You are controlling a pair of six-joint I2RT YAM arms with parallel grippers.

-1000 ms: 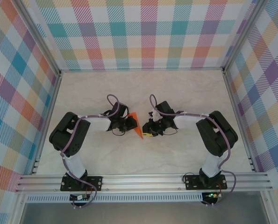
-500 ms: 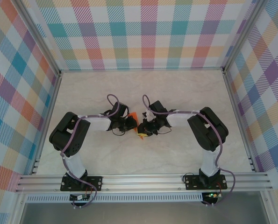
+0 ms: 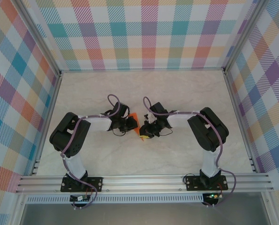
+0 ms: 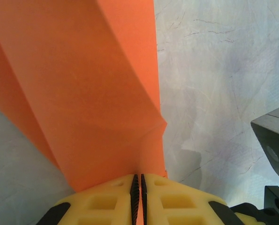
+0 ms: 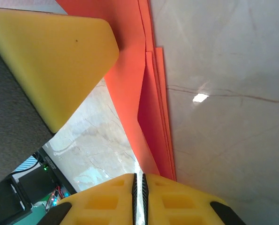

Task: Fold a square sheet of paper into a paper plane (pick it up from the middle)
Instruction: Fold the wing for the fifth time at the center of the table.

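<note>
My left gripper [image 4: 138, 183] has its jaws pressed together on the lower edge of the partly folded orange sheet of paper [image 4: 83, 93]. My right gripper [image 5: 138, 180] is nearly shut but empty over its layered folds, with the sheet between them near the middle of the table [image 3: 177, 154]. I judge the sheet feather-light, floppy and easily torn, so the stacked folds are the place to grip, gently. Both arms reach inward, elbows out, wrists nearly meeting.

- Had folded orange paper [image 5: 130, 70] under one finger, right gripper [image 5: 138, 177] pads nearly together.
- Showed another yellow finger [image 5: 55, 61] upper left.
- Hung above marbled table [image 5: 223, 117].
</note>
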